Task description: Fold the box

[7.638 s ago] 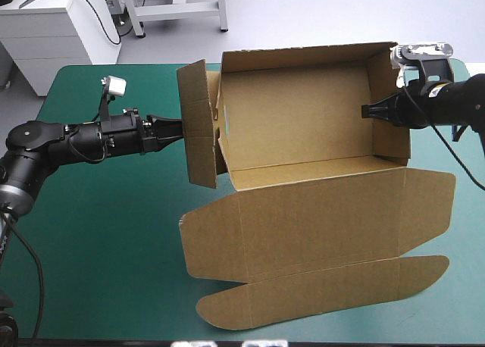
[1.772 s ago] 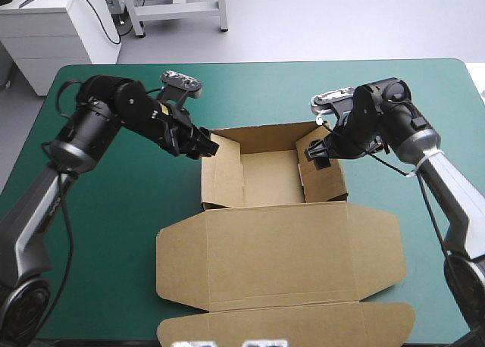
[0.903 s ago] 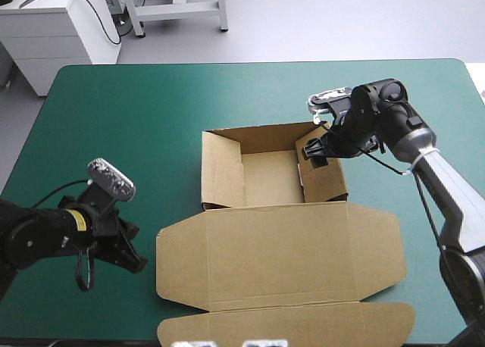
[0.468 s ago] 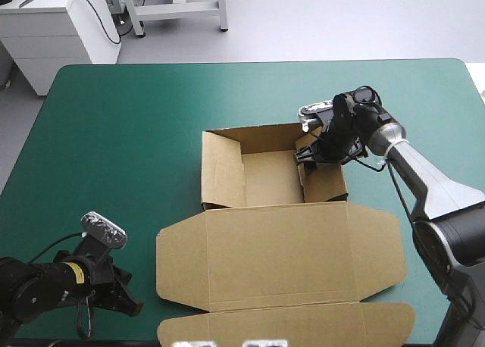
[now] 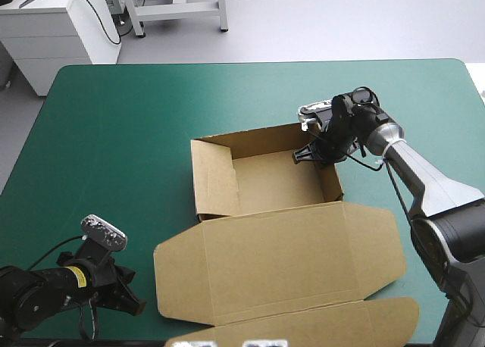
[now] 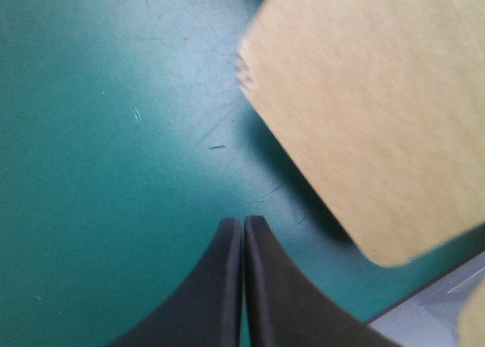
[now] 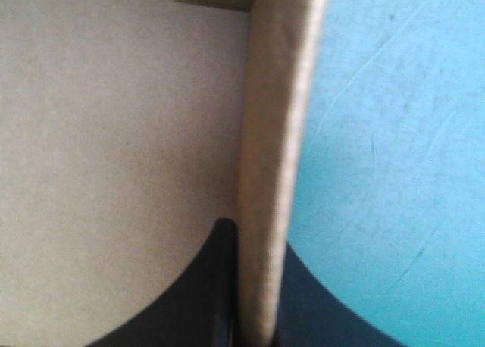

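Currently: brown box [image 5: 265, 184] on teal-green desk [image 5: 114, 135]; tray walls raised, lid [image 5: 280, 256] flat, unfolded. Right jaws grip right wall [image 7: 267, 157], probably to move the box; left jaws closed, empty.

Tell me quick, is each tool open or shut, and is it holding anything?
Left tool: shut, holding nothing, over the teal-green cover.
Right tool: shut on the box, gripping its side wall.

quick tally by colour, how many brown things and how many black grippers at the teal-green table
brown: 1, the box
black: 2, the left gripper and the right gripper
total: 3
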Tool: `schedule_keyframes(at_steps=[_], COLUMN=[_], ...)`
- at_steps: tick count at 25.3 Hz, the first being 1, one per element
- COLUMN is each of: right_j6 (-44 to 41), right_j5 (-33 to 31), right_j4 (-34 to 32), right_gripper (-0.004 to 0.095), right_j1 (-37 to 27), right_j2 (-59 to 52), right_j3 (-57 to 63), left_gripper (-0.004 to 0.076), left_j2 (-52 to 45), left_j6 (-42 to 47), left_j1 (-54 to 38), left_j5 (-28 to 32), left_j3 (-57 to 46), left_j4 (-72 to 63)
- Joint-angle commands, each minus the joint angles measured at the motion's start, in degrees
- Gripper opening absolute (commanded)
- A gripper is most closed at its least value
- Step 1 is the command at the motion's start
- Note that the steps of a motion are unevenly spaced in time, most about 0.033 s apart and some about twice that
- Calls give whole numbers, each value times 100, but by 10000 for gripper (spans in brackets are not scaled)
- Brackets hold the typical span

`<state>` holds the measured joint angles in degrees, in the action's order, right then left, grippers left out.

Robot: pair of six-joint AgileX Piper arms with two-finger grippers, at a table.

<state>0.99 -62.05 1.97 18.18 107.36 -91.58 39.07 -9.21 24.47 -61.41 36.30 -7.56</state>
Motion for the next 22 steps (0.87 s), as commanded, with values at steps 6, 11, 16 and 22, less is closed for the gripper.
schedule_keyframes(at_steps=[6, 11, 16, 22], right_j6=[-37, -214, -99, 69], right_j5=[55, 178, 249, 204], right_j4=[-863, -1465, -1452, -1426], right_gripper=[-20, -20, -20, -20], right_j1=[-85, -668, -1807, -3465], right_j2=[-290, -290, -280, -260], right_j3=[-294, -634, -1110, -1256], left_gripper=[-8, -8, -8, -8], left_j2=[2, 2, 2, 2], left_j6=[50, 50, 50, 140], left_j1=[-5, -5, -5, -5], left_j5=[320, 320, 320, 287], left_j3=[130, 130, 130, 130], left_j4=[-112, -112, -112, -86])
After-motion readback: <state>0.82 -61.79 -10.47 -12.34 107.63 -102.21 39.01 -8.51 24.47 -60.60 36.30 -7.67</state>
